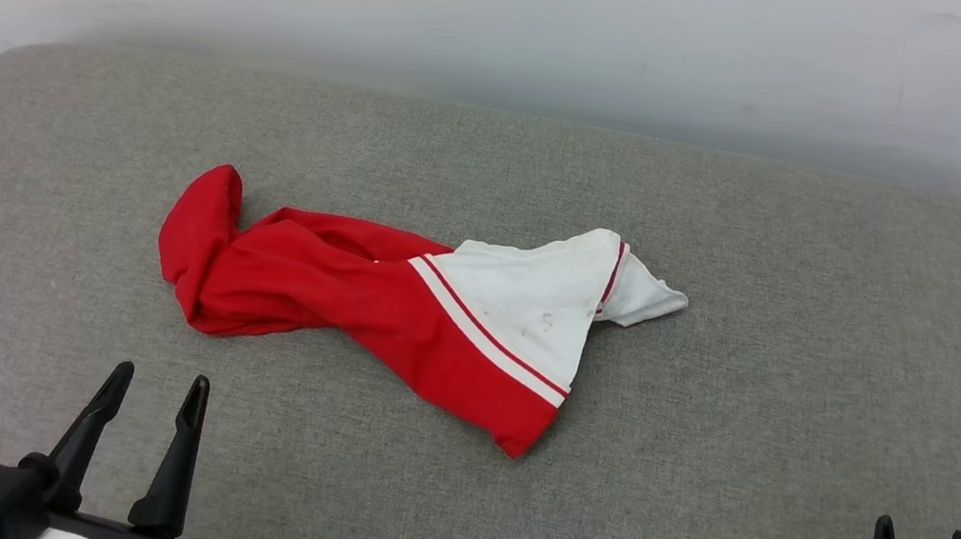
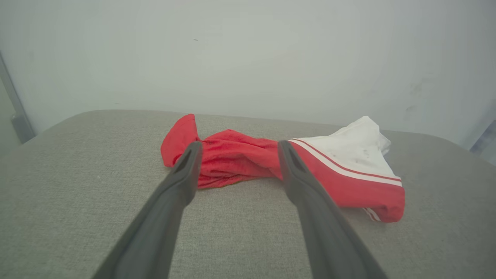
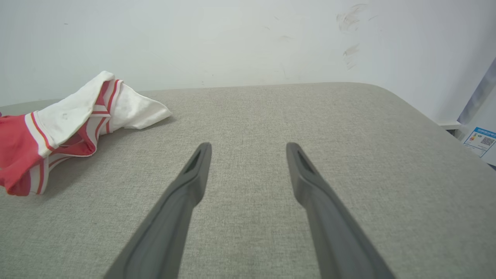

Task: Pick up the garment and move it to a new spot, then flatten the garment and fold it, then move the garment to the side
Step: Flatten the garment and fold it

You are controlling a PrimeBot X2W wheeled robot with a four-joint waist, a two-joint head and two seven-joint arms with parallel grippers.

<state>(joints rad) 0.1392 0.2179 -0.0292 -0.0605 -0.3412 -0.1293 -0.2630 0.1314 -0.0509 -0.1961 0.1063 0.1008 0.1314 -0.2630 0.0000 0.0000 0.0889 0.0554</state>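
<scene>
Crumpled garment (image 1: 360,299) lies mid cushion (image 1: 751,447). L gripper (image 1: 163,374) & R gripper (image 1: 922,529) both wide open, empty, at near edge, clear of garment; R farther off.

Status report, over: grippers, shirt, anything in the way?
Left gripper open, empty. Right gripper open, empty. Red-and-white shirt crumpled on grey padded surface, untouched. No obstruction seen.
</scene>
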